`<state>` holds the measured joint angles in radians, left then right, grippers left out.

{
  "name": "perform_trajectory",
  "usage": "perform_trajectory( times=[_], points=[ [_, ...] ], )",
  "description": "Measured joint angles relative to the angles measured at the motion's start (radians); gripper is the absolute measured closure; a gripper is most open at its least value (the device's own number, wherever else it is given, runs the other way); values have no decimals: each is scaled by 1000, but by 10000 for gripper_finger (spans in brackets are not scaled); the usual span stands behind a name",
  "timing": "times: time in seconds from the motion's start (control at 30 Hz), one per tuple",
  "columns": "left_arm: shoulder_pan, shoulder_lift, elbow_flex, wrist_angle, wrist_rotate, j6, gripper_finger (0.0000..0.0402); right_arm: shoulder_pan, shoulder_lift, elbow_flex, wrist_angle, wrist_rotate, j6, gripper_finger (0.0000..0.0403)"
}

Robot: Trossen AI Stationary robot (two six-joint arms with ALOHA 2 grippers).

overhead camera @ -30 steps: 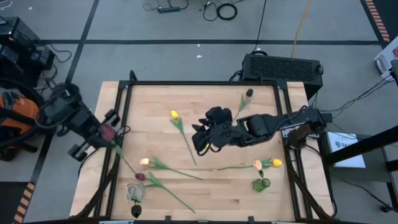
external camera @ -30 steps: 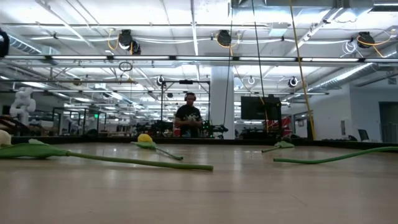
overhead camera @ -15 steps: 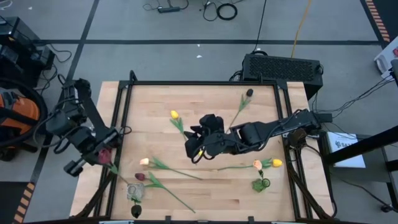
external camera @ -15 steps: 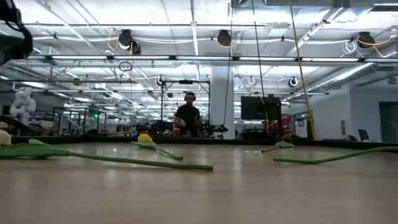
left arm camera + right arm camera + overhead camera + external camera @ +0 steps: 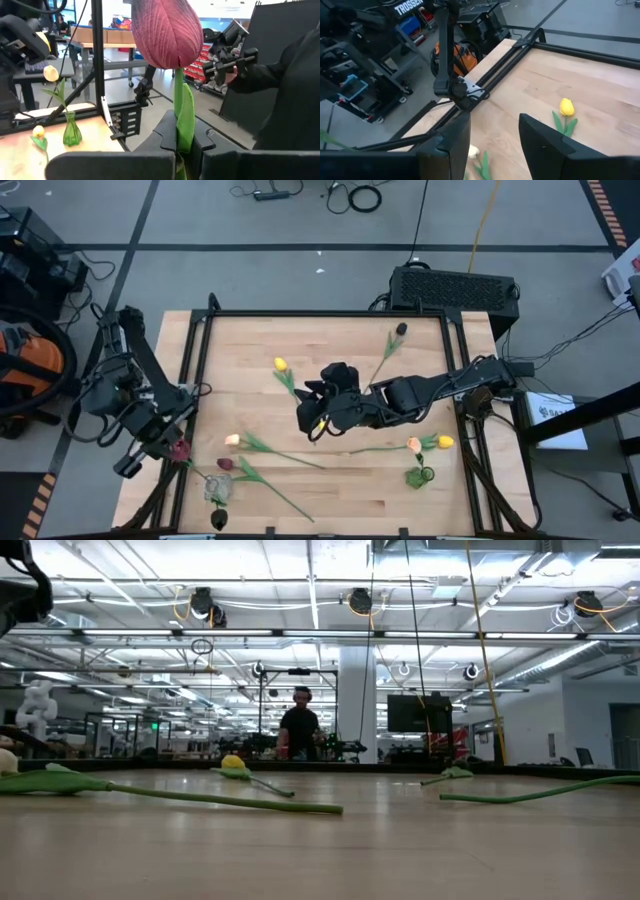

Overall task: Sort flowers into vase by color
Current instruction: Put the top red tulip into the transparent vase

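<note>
I am carrying one dark red tulip [image 5: 180,450] in my left hand [image 5: 165,445], shut tight on its stem, at the left edge of the surface [image 5: 340,340]. I think the next move is to lower it stem-first into the clear vase [image 5: 217,490] near that corner. My right hand [image 5: 312,418] hovers open over the middle, by a yellow tulip [image 5: 281,365]. Only the left wrist view shows the stem pinched; it also shows a green vase [image 5: 71,131] far off.

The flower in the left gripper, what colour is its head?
Dark red flower, clearest in the left wrist view.
</note>
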<state>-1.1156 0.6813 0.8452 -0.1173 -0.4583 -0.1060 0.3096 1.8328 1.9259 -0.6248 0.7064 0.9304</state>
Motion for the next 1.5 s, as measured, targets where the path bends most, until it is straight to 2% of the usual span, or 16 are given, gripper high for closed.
perform_trajectory(
  times=[0.33, 0.67, 0.87, 1.03, 1.23, 1.5],
  points=[
    [0, 12, -5, 1, 0, 7, 394, 0, 0, 0, 23, 1, -5, 243],
    [0, -26, -200, 179, -5, 8, 394, 0, 0, 0, 21, 0, -3, 243],
    [0, -69, -287, 262, -5, -12, 394, -4, 17, 1, -52, 2, 24, 243],
    [0, -73, -291, 268, -5, -11, 394, -23, 71, 0, -85, -18, 37, 243],
    [0, -70, -291, 258, -5, -8, 394, -55, 127, 0, -100, -114, 89, 243],
    [0, -64, -291, 199, -5, -3, 394, -61, 144, 0, -58, -136, 105, 243]
  ],
)
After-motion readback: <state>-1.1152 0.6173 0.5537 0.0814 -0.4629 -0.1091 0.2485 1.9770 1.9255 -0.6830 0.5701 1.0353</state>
